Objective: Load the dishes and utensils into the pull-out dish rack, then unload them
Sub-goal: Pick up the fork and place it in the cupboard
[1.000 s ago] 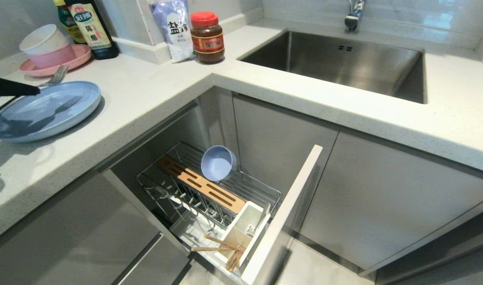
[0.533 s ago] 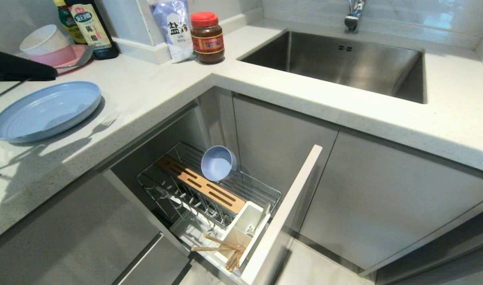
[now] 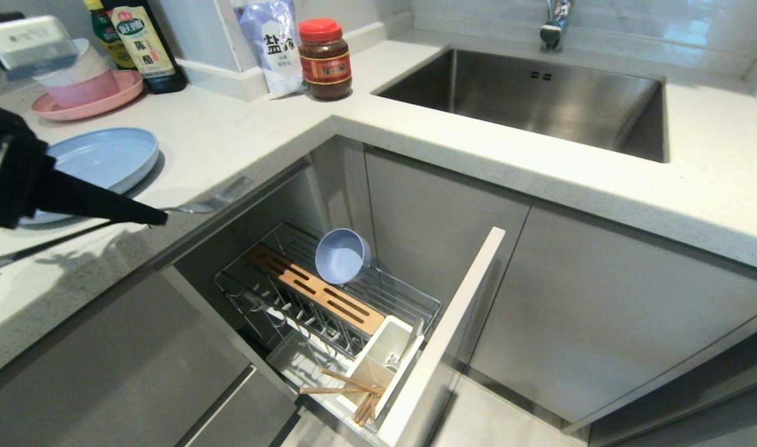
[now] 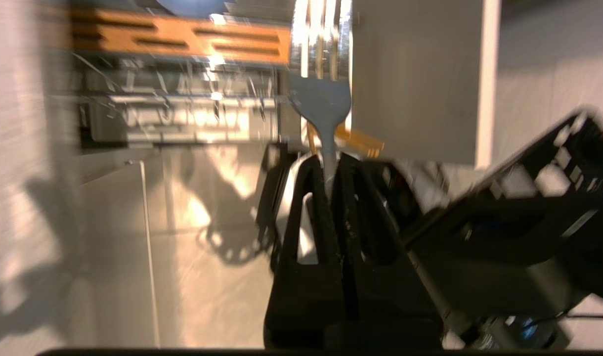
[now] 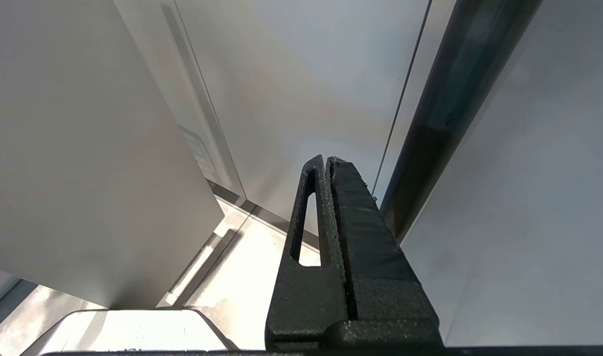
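Chopsticks [image 3: 353, 397] lean in the white caddy [image 3: 381, 360] at the near end of the pull-out rack [image 3: 329, 298]; blue bowl [image 3: 341, 256] tilts at its back. Left gripper [image 3: 161, 218] pinches the fork [image 3: 208, 203] over the counter edge [image 3: 242, 155]. Blue plate [image 3: 105, 158] sits behind. Right gripper [image 5: 328, 160] pressed together, parked by cabinets. Salt bag [image 3: 270, 43] shows "盐"; bottle label [image 3: 136, 34] "陈醋".

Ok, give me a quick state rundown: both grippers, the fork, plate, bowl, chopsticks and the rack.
left gripper: shut on the fork, over the counter edge.
right gripper: shut, empty, parked beside cabinet fronts.
fork: held by its handle, tines pointing away from the fingers.
plate: flat on the counter, not yet loaded.
bowl: in the rack, tipped on its side.
chopsticks: in the rack's caddy, leaning out.
rack: pulled out.
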